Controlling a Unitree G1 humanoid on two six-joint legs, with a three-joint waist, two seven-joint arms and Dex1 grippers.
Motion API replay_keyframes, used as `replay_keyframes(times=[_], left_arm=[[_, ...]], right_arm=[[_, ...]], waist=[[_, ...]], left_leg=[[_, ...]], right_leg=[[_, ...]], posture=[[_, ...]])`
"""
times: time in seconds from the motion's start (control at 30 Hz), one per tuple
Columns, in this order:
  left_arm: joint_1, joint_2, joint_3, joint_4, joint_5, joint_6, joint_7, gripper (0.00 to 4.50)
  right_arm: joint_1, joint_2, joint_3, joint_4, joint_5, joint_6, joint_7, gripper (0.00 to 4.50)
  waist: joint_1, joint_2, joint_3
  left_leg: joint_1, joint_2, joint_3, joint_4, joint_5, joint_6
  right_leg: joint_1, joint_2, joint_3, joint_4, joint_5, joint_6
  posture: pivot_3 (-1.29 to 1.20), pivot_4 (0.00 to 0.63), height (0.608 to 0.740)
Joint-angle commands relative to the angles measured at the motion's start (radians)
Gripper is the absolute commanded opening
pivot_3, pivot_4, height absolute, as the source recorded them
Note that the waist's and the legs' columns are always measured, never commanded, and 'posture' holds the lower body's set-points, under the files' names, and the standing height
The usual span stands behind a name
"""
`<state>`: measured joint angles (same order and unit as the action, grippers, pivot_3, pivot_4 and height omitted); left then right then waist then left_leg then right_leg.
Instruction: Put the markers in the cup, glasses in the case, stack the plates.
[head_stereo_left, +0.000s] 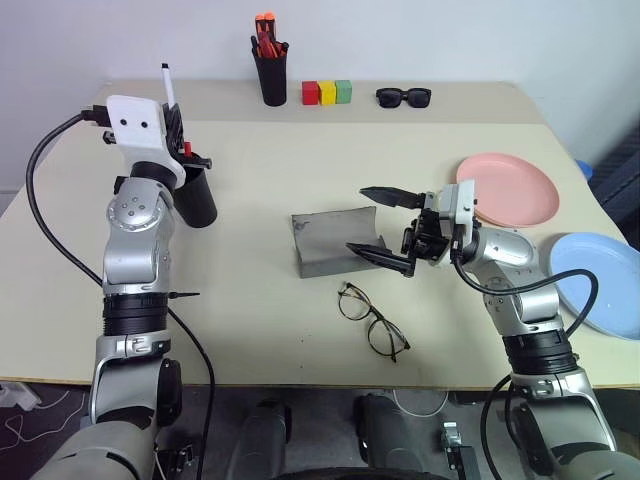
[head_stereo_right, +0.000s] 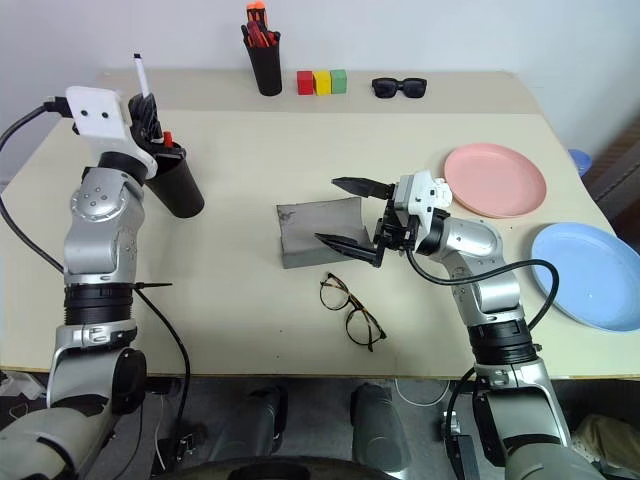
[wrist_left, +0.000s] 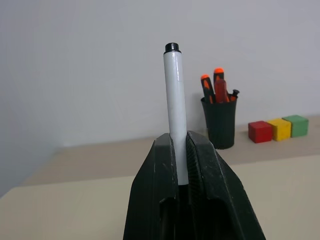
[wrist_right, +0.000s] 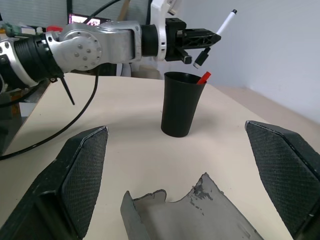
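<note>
The left pincer (head_stereo_left: 172, 118) clamps the white marker (wrist_left: 175, 115) upright, black cap highest, just above the cup (head_stereo_left: 196, 195), where the red-capped marker (wrist_right: 203, 78) already leans. The right pincer (head_stereo_left: 385, 228) gapes wide over the open case (head_stereo_left: 335, 243) mid-counter. The glasses (head_stereo_left: 372, 318) lie folded nearer the counter's (head_stereo_left: 260, 180) front edge; pink plate (head_stereo_left: 510, 188) and blue plate (head_stereo_left: 600, 282) sit apart at right.

Beige table (head_stereo_left: 260, 200) against plain white wall (head_stereo_left: 450, 40); dark floor below.
</note>
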<state>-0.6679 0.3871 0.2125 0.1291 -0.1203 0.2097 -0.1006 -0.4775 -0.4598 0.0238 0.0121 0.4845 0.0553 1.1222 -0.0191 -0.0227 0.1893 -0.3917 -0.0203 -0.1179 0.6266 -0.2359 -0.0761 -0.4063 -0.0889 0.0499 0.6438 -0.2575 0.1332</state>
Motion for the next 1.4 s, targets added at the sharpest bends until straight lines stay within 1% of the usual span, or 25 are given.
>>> replay_keyframes(times=[0.03, 0.2, 0.6, 0.93, 1.0, 1.03, 1.1, 1.17, 1.4], left_arm=[[0.025, 0.022, 0.013, -0.085, 0.002, 0.021, -0.006, 0.04], [0.069, 0.029, 0.016, -0.122, 0.009, 0.035, -0.009, 0.04], [0.07, 0.036, 0.017, -0.093, 0.017, 0.016, -0.001, 0.04], [0.073, 0.03, 0.013, -0.069, 0.029, -0.001, -0.001, 0.04], [0.077, 0.029, 0.01, -0.069, 0.034, -0.003, 0.001, 0.81], [0.079, 0.026, 0.012, -0.071, 0.032, -0.004, 0.002, 1.04], [0.081, 0.021, 0.012, -0.074, 0.023, -0.004, -0.004, 2.14], [0.087, 0.021, 0.005, -0.079, 0.022, -0.016, -0.018, 3.05], [0.078, -0.001, 0.0, -0.111, -0.003, -0.039, -0.052, 3.05]], right_arm=[[-0.01, -0.007, -0.025, -0.031, 0.006, -0.011, -0.006, 4.5], [-0.001, -0.003, -0.021, -0.04, 0.007, -0.013, -0.011, 4.5], [-0.009, 0.001, -0.025, -0.037, 0.019, -0.005, -0.013, 4.5], [-0.017, 0.013, -0.032, -0.051, 0.054, 0.041, -0.035, 4.5], [-0.018, 0.011, -0.031, -0.052, 0.055, 0.042, -0.036, 4.5], [-0.018, 0.01, -0.031, -0.053, 0.056, 0.042, -0.037, 4.5], [-0.018, 0.009, -0.031, -0.052, 0.056, 0.042, -0.038, 4.5], [-0.02, 0.007, -0.033, -0.048, 0.057, 0.041, -0.038, 4.5], [-0.01, -0.003, -0.048, -0.053, 0.053, 0.038, -0.054, 4.5]], waist=[[-0.002, 0.0, 0.0], [0.0, 0.0, 0.0], [0.0, 0.0, 0.0], [0.001, 0.0, 0.0], [0.001, 0.0, 0.0], [0.001, 0.0, 0.0], [0.001, 0.0, 0.0], [0.001, 0.0, 0.0], [0.001, 0.0, 0.0]], left_leg=[[0.0, 0.0, 0.0, 0.0, 0.0, 0.0], [0.0, 0.0, 0.0, 0.0, 0.0, 0.0], [0.0, 0.0, 0.0, 0.0, 0.0, 0.0], [0.0, 0.0, 0.0, 0.0, 0.0, 0.0], [0.0, 0.0, 0.0, 0.0, 0.0, 0.0], [0.0, 0.0, 0.0, 0.0, 0.0, 0.0], [0.0, 0.0, 0.0, 0.0, 0.0, 0.0], [0.0, 0.0, 0.0, 0.0, 0.0, 0.0], [0.0, 0.0, 0.0, 0.0, 0.0, 0.0]], right_leg=[[0.0, 0.0, 0.0, 0.0, 0.0, 0.0], [0.0, 0.0, 0.0, 0.0, 0.0, 0.0], [0.0, 0.0, 0.0, 0.0, 0.0, 0.0], [0.0, 0.0, 0.0, 0.0, 0.0, 0.0], [0.0, 0.0, 0.0, 0.0, 0.0, 0.0], [0.0, 0.0, 0.0, 0.0, 0.0, 0.0], [0.0, 0.0, 0.0, 0.0, 0.0, 0.0], [0.0, 0.0, 0.0, 0.0, 0.0, 0.0], [0.0, 0.0, 0.0, 0.0, 0.0, 0.0]], posture=[[0.0, 0.15, 0.74], [0.0, 0.15, 0.74], [0.0, 0.15, 0.74], [0.0, 0.15, 0.74], [0.0, 0.15, 0.74], [0.0, 0.15, 0.74], [0.0, 0.15, 0.74], [0.0, 0.15, 0.74], [0.0, 0.15, 0.74]])
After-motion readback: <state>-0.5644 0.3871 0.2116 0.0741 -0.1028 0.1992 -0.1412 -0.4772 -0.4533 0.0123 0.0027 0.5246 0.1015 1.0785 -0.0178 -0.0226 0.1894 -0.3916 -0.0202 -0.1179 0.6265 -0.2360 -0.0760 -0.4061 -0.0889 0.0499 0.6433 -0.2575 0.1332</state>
